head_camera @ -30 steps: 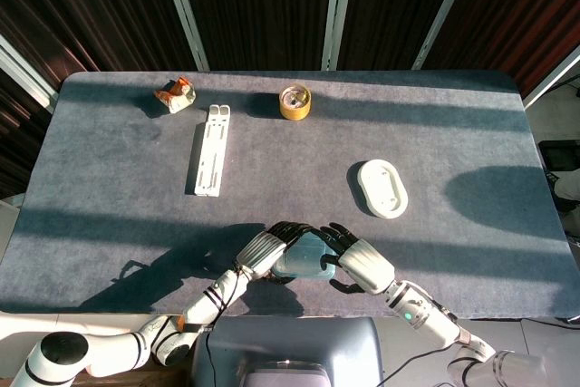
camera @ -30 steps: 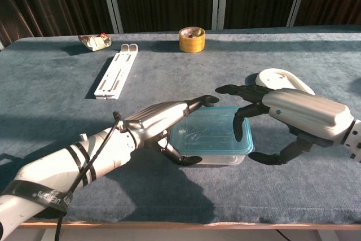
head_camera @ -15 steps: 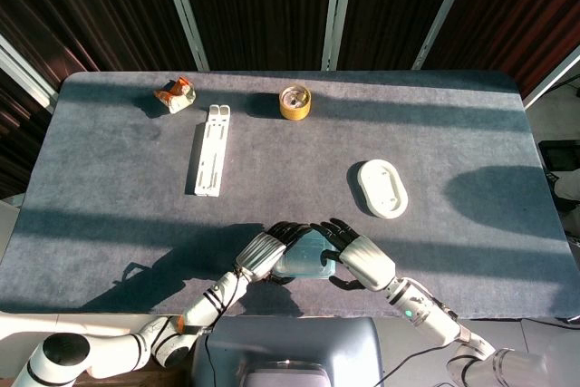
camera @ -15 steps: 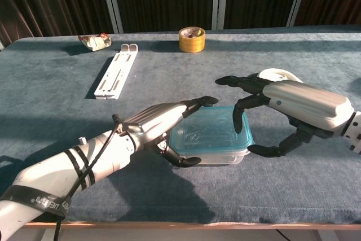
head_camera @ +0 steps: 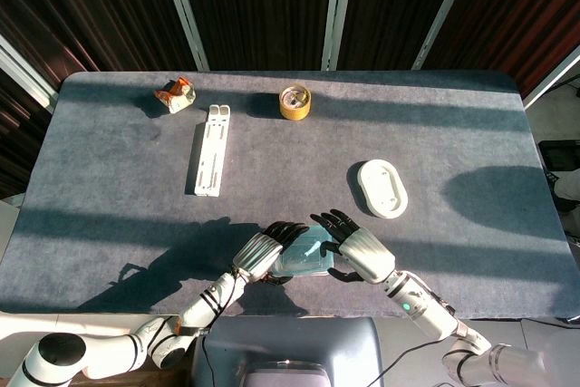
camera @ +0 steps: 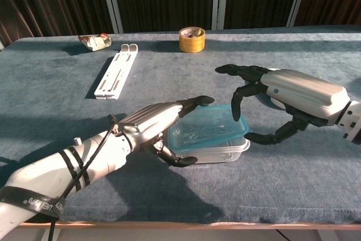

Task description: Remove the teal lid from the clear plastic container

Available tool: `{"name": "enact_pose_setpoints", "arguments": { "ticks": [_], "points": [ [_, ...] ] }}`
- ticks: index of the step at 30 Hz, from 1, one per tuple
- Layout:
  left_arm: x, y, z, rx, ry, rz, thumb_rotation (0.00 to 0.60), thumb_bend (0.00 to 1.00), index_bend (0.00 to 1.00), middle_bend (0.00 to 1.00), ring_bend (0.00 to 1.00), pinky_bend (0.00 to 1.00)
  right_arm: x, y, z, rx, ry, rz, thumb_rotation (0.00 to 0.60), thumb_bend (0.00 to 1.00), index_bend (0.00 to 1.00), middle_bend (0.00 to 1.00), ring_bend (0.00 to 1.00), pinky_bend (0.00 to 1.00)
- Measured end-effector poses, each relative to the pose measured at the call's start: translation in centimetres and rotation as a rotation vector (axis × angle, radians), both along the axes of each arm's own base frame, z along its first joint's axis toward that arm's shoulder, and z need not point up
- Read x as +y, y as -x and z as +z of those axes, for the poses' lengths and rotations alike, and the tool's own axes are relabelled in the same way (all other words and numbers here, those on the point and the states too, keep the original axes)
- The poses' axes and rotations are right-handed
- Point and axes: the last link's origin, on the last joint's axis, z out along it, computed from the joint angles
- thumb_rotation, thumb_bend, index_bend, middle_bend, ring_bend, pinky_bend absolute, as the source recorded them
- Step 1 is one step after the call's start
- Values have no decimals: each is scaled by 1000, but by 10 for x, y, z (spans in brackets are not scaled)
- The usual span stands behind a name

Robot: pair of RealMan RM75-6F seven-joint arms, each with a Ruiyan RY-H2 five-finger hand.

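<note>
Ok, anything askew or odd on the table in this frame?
Only the teal lid: it sits tilted on the clear container, its right side raised at the right hand, while the left hand grips the container. Nothing spilled or damaged.

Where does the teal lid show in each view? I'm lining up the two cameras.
Head view: the teal lid is low and central, between the left robot hand and the right robot hand.
Chest view: the teal lid sits just below centre, its right side tilted up off the clear container.
Shared landmark: the yellow tape roll, far across the table.
</note>
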Motion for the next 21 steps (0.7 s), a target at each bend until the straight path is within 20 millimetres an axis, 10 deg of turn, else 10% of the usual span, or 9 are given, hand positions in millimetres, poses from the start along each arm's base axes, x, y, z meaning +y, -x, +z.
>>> {"name": "enact_pose_setpoints", "arguments": {
  "ticks": [11, 21],
  "points": [
    [-1, 0, 3, -15, 5, -1, 600, 268, 0, 312, 326, 360, -3, -5, -5, -13, 7, 6, 600, 496, 639, 90, 0, 0],
    [-1, -5, 9, -92, 13, -11, 600, 273, 0, 147, 53, 65, 3, -17, -15, -63, 10, 31, 600, 539, 730, 134, 0, 0]
  ]
}}
